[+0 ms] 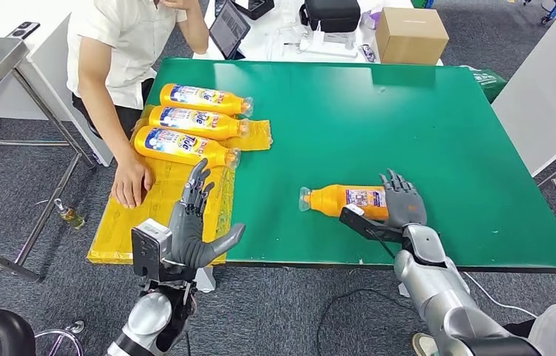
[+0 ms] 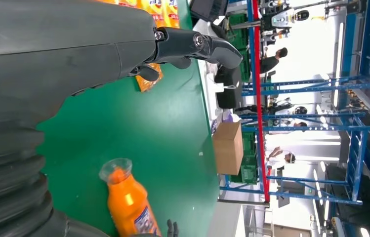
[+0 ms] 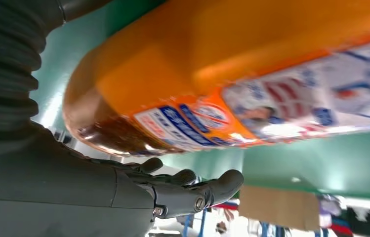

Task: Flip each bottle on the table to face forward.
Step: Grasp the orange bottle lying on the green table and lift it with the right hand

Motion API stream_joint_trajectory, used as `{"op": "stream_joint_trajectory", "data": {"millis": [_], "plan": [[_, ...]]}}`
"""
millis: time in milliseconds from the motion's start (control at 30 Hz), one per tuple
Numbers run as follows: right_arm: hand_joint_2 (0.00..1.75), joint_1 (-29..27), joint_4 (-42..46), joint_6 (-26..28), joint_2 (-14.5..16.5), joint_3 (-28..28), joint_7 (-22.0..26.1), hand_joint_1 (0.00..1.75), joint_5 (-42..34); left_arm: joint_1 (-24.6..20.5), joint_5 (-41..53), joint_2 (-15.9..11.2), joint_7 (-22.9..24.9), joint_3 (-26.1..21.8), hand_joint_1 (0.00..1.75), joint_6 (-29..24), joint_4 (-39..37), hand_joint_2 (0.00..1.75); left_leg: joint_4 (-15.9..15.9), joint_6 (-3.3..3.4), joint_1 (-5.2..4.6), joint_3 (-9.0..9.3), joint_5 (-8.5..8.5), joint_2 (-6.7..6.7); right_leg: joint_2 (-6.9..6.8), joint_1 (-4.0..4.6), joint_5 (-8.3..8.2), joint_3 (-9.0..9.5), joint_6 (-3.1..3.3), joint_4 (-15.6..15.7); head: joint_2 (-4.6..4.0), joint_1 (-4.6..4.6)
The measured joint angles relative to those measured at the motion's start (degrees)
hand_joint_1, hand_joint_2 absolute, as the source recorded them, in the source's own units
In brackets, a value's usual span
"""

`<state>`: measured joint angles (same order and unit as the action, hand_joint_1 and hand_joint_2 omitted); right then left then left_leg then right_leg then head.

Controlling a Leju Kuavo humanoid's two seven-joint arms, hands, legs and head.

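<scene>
Lone orange bottle lying on its side on the green counter, cap end pointing toward the three other bottles, base end at the right robot hand. Right robot hand at that base, fingers extended beside it, thumb beneath on the near side; clamped on the bottle or merely resting, cannot tell. Seen close from the right wrist: orange body and blue-and-white label just above the fingers.

Away from the lone bottle, toward the counter's far left corner: three orange bottles side by side on a yellow mat, labels up, caps facing the lone bottle. Left robot hand raised over the mat's near edge, fingers spread apart, holding nothing.

Beside the mat, a person's hand flat on the yellow sheet. Beyond the counter's far edge, a cardboard box and a black bag. Grey carpet below; blue racking visible from the left wrist.
</scene>
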<state>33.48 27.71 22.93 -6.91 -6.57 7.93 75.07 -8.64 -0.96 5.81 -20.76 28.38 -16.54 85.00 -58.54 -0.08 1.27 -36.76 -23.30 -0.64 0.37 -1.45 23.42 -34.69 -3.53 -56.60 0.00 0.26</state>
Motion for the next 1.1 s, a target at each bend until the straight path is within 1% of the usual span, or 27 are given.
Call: {"op": "stream_joint_trajectory", "data": {"millis": [33,67,100,233,433,500,600,667,833,967,1100], "plan": [[1.75,0.2,-0.3,-0.7,-0.3,-0.2,-0.2,1.47,-0.4,0.1,-0.1,0.0,0.0,0.0,0.0,0.2,0.0,1.75,0.0,0.0,0.0,0.03,0.0,-0.01,0.0,0.0,0.0,0.04,0.0,0.0,0.0,0.01],[1.75,0.4,-0.5,-1.3,-0.7,-0.5,-0.2,1.62,-0.9,0.2,-0.1,0.0,0.1,0.0,0.0,0.3,0.0,1.75,0.0,0.0,0.0,0.06,0.0,-0.01,0.0,0.0,0.0,0.08,0.0,0.0,0.0,-0.01],[1.75,0.4,-0.7,-1.7,-1.0,-0.7,-0.1,1.69,-1.2,0.2,-0.1,0.0,0.1,0.0,0.0,0.4,0.0,1.75,0.0,0.0,0.0,0.09,0.0,-0.01,0.0,0.0,-0.01,0.12,0.0,0.0,0.0,0.01],[1.75,0.6,-1.3,-2.0,-2.0,-1.3,0.4,1.73,-2.0,0.3,-0.1,0.0,0.1,0.0,0.0,0.4,0.0,1.75,0.0,0.01,0.0,0.17,0.01,-0.02,0.0,0.0,-0.02,0.22,-0.01,0.0,0.0,0.0],[1.75,0.9,-1.5,-1.9,-2.6,-1.9,1.9,1.75,-4.1,0.3,-0.2,0.0,0.1,0.3,0.0,0.7,0.0,1.75,0.0,0.0,0.01,0.21,0.01,-0.03,0.0,0.01,-0.02,0.25,-0.01,0.0,0.0,0.0],[1.75,0.9,-1.5,-3.2,-2.6,-1.8,5.0,1.75,-8.2,0.3,-0.3,0.0,0.1,0.6,0.0,1.1,0.0,1.75,0.0,0.0,0.01,0.21,0.0,-0.01,0.0,0.01,-0.01,0.25,-0.01,0.0,0.0,0.0],[1.75,0.7,-0.8,-8.9,-2.3,-0.4,12.3,1.75,-19.3,0.3,-0.6,-0.1,0.0,0.9,0.0,1.3,0.0,1.75,0.0,-0.01,0.01,0.23,-0.04,0.05,0.03,0.02,-0.02,0.24,0.0,0.0,0.0,0.02],[1.75,0.2,0.1,-10.7,-2.0,0.3,14.8,1.75,-23.7,0.3,-0.7,-0.1,-0.2,0.9,0.0,1.3,0.0,1.75,0.0,-0.04,0.01,0.27,-0.07,0.1,0.08,0.03,-0.02,0.24,0.0,0.0,0.0,0.0],[1.75,-1.1,2.0,-11.3,-1.3,0.5,16.7,1.75,-27.5,0.4,-0.8,-0.1,-0.3,1.0,0.0,1.3,0.0,1.75,0.0,-0.05,0.06,0.33,-0.07,0.12,0.13,0.07,-0.03,0.26,0.02,0.0,0.0,0.01],[1.75,-2.7,4.3,-11.7,-0.4,0.5,19.0,1.75,-32.8,0.4,-1.1,-0.1,-0.6,1.0,0.0,1.0,0.0,1.75,0.0,-0.05,0.06,0.31,-0.07,0.11,0.13,0.07,-0.04,0.28,0.01,0.0,0.0,0.0],[1.75,-4.8,8.1,-14.7,0.8,0.4,19.6,1.75,-38.5,0.9,-3.5,0.0,-0.2,0.9,0.0,-0.2,-0.1,1.75,0.0,-0.05,0.06,0.27,-0.07,0.1,0.13,0.07,-0.02,0.25,0.01,0.0,0.0,-0.01]]}}
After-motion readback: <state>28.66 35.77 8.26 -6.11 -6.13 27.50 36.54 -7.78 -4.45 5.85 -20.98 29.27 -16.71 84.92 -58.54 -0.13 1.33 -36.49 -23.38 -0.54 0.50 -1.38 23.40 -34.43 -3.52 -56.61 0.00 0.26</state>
